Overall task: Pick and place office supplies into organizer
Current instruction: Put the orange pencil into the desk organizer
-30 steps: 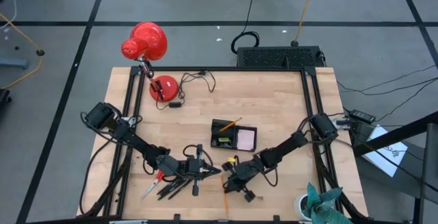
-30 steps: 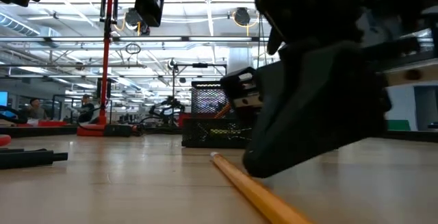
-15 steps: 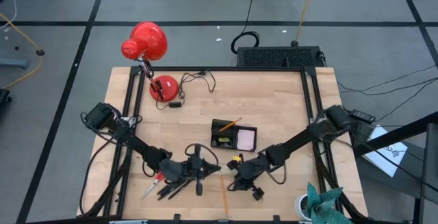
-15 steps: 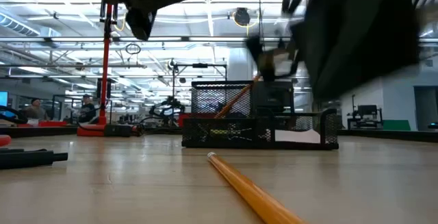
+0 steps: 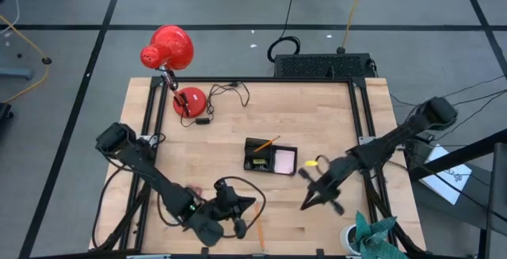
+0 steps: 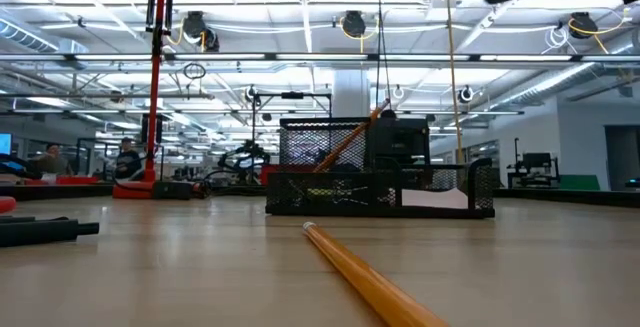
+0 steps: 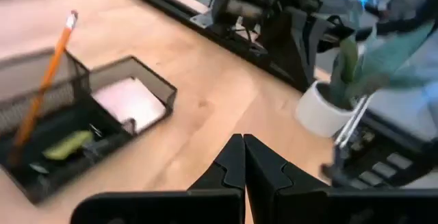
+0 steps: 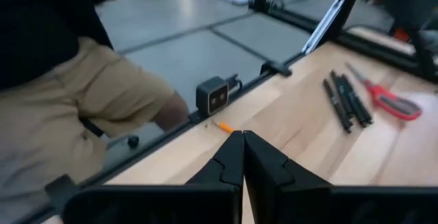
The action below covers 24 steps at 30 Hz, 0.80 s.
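Note:
The black mesh organizer (image 5: 271, 158) stands mid-table; it holds an upright orange pencil (image 7: 44, 87), a pink pad (image 7: 130, 101) and a yellow piece (image 7: 68, 142). Another orange pencil (image 5: 260, 232) lies flat near the front edge, and also shows in the low view (image 6: 370, 277). Black pens (image 8: 349, 101) and red-handled scissors (image 8: 387, 101) lie on the table front left, mostly under my left arm in the high view. My left gripper (image 5: 252, 203) hovers shut and empty above them, pointing right across the table. My right gripper (image 5: 305, 205) is shut and empty, raised right of the pencil.
A red desk lamp (image 5: 168, 49) stands at the far left corner. A black box with cables (image 5: 321, 65) sits behind the far edge. A white pot with greenery (image 5: 360, 235) is at the near right corner. A person in tan trousers (image 8: 68, 94) stands past the near edge.
Both grippers have risen, the right one off the table, and left the low view. My right gripper has drawn back from the lying pencil's far end toward the table's right edge. My left arm has lifted and rolled its wrist above the pens. The pencil has stayed put.

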Each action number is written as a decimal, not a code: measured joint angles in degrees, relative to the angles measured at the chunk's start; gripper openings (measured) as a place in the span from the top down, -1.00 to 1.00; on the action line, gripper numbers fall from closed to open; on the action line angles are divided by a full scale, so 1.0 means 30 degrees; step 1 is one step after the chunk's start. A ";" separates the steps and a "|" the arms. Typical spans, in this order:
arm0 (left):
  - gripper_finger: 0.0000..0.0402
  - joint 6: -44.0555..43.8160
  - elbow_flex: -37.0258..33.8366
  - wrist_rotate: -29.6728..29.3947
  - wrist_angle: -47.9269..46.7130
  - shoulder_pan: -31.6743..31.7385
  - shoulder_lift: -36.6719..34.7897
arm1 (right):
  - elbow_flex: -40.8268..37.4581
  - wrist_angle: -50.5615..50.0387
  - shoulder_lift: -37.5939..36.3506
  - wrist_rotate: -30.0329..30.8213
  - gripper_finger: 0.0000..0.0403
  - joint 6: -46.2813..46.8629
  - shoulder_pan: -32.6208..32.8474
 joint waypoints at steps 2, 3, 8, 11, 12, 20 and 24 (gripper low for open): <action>0.99 -0.1212 0.0888 0.0153 -0.1216 -0.0159 0.0406 | -0.0874 0.0037 -0.1576 0.0016 1.00 0.0187 0.0000; 0.99 -0.1609 0.1363 0.0391 -0.1341 -0.0192 0.0768 | -0.1310 -0.0011 -0.2382 0.0018 1.00 0.0257 0.0000; 1.00 -0.1258 0.2960 0.0581 -0.1819 -0.0152 0.2705 | -0.2132 -0.2227 -0.6195 0.0037 1.00 -0.0066 -0.0007; 1.00 -0.1274 0.3537 0.1058 -0.1771 -0.0048 0.3785 | -0.2150 -0.5004 -0.8339 0.0586 1.00 -0.0970 -0.0102; 1.00 -0.1585 0.3608 0.1619 -0.1655 0.0040 0.4121 | -0.2172 -0.5752 -0.9004 0.1270 1.00 -0.1139 -0.0102; 1.00 -0.4816 0.3649 0.4664 -0.1829 0.0351 0.5280 | -0.4083 -0.5282 -1.2574 0.2298 1.00 -0.2076 -0.0676; 1.00 -0.5225 0.3654 0.4987 -0.1779 0.0337 0.5303 | -0.4421 -0.5170 -1.3638 0.0054 1.00 -0.1396 -0.1854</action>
